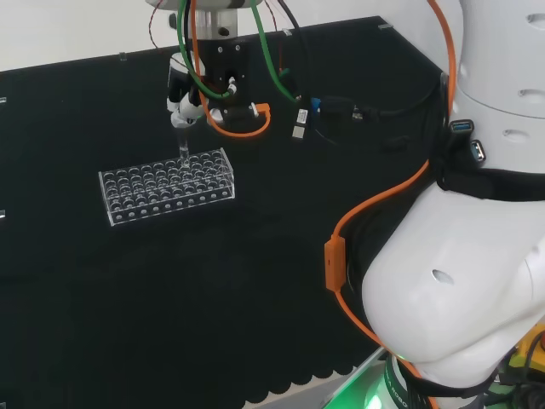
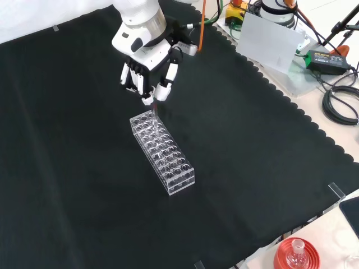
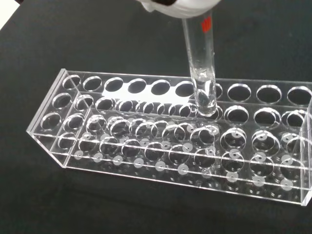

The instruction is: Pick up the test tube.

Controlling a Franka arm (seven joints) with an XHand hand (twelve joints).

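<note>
A clear glass test tube (image 3: pixel 200 63) hangs upright from my hand (image 3: pixel 180 6), whose fingers pinch its top end. Its rounded bottom sits at a hole in the top plate of the clear plastic rack (image 3: pixel 146 146), near one long edge. In the head view the hand (image 1: pixel 183 106) is above the far right part of the rack (image 1: pixel 166 187), with the tube (image 1: pixel 182 146) reaching down to it. From the front, the hand (image 2: pixel 147 75) hovers over the far end of the rack (image 2: pixel 162 151), and the tube (image 2: pixel 150 106) is a thin line below the fingers.
The rack's other holes look empty. The arm's big white links (image 1: pixel 460 256) stand at the right of the head view. A red ribbed stand with a small flask (image 2: pixel 296 255) sits off the cloth at the front view's lower right, and cables (image 2: pixel 342 101) lie at its right edge.
</note>
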